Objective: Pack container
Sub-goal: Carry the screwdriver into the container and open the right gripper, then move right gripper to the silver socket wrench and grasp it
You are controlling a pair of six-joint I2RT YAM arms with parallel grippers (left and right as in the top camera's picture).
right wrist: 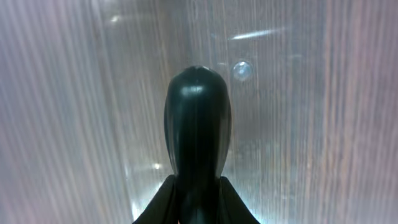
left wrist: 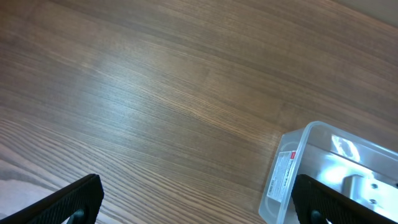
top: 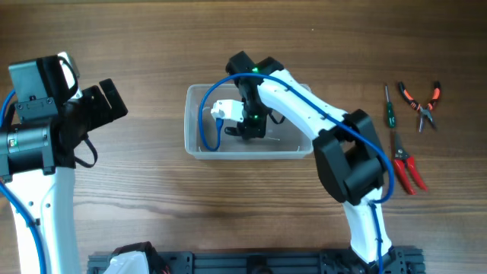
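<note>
Reaches into the clear container (top: 228,152), mid-table, with right gripper (top: 249,126) clamped on a dark rounded handle (right wrist: 198,124). Holds left gripper (left wrist: 199,205) wide apart, empty, off to its left. Shows white-and-red label (left wrist: 283,177) on its end wall, print unreadable.

Clear rectangular plastic tub (left wrist: 303,152) cropped at edge of left wrist view. Right hand (top: 246,130) tips masked overhead by own arm (top: 304,103). Dark rounded blurred object (right wrist: 198,124) unidentified; grip undetermined.

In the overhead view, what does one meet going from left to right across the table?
The left hand, open → clear container, the right hand inside it holding a black-handled tool → green screwdriver → orange-and-black pliers.
</note>
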